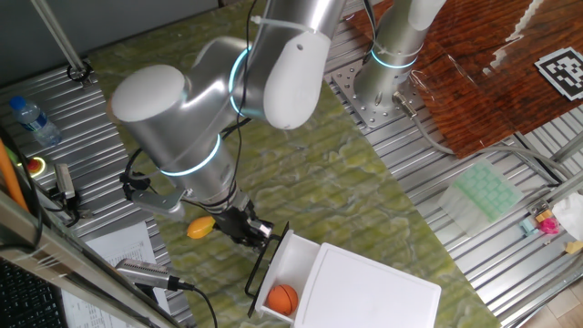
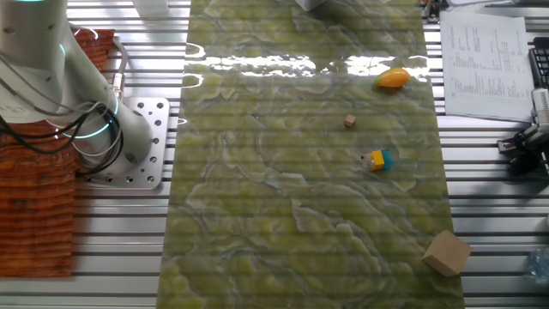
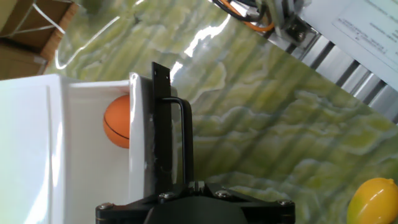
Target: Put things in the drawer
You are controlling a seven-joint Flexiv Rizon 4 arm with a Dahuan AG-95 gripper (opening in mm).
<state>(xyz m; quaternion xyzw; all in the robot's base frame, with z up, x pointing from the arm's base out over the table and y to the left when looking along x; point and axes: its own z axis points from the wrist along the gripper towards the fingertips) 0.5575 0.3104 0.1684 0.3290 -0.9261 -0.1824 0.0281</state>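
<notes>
The white drawer (image 1: 296, 258) stands open from the white cabinet (image 1: 369, 290). The orange ball (image 1: 283, 298) lies inside it and also shows in the hand view (image 3: 118, 121). My gripper (image 1: 253, 230) is at the drawer's black bar handle (image 1: 264, 264). In the hand view the handle (image 3: 185, 143) runs straight into my gripper (image 3: 195, 185), whose jaws stand closed on it. The yellow-orange mango (image 1: 200, 227) lies on the mat beside my gripper, and shows again (image 2: 393, 79) (image 3: 373, 199). The yellow-and-teal block (image 2: 376, 160) and the tiny brown cube (image 2: 350, 122) lie on the mat.
A tan box (image 2: 446, 252) sits at the mat's edge. A water bottle (image 1: 35, 120) lies far left, a pale green tray (image 1: 487, 193) to the right. Papers (image 2: 480, 60) and cables lie beside the mat. The arm's base (image 2: 129, 142) stands on a metal plate.
</notes>
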